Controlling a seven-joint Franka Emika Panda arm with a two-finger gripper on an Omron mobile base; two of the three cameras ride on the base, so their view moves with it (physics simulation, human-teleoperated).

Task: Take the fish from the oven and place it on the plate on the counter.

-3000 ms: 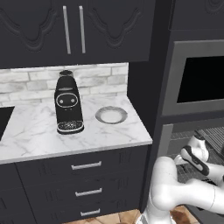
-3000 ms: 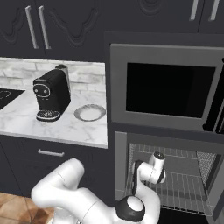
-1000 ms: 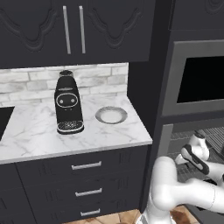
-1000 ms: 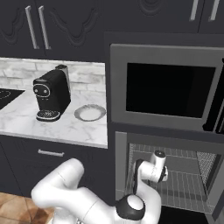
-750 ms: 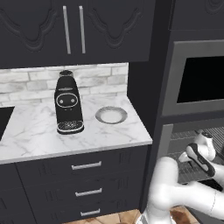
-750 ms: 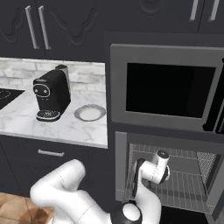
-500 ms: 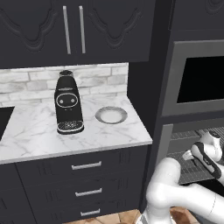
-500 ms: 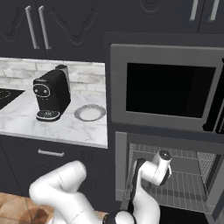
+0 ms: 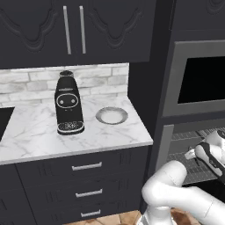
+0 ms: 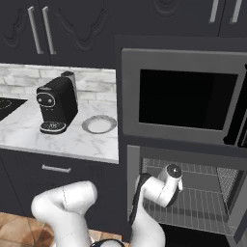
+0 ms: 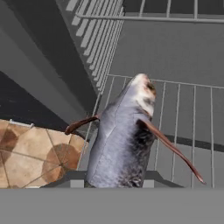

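In the hand view a grey fish [image 11: 127, 135] with thin brown fins lies lengthwise between my jaws, its tail end hiding the fingertips, and it hangs above the wire rack [image 11: 192, 127] of the oven. My gripper [image 9: 197, 154] sits at the oven's [image 10: 202, 202] open front, just over the lower rack, and is shut on the fish. The plate [image 9: 112, 115] [image 10: 99, 124], round with a grey speckled rim, rests bare on the white marble counter [image 9: 35, 136] [image 10: 29, 130], left of the oven column.
A black coffee machine [image 9: 68, 103] [image 10: 58, 103] stands on the counter left of the plate. A dark microwave [image 10: 183, 99] sits above the oven. Dark drawers [image 9: 88, 167] run under the counter. Brown floor tiles [image 11: 30, 153] show below the oven's front edge.
The hand has edged slightly to the right in the left base view, with the fish still in it. Plate and coffee machine have stayed put.
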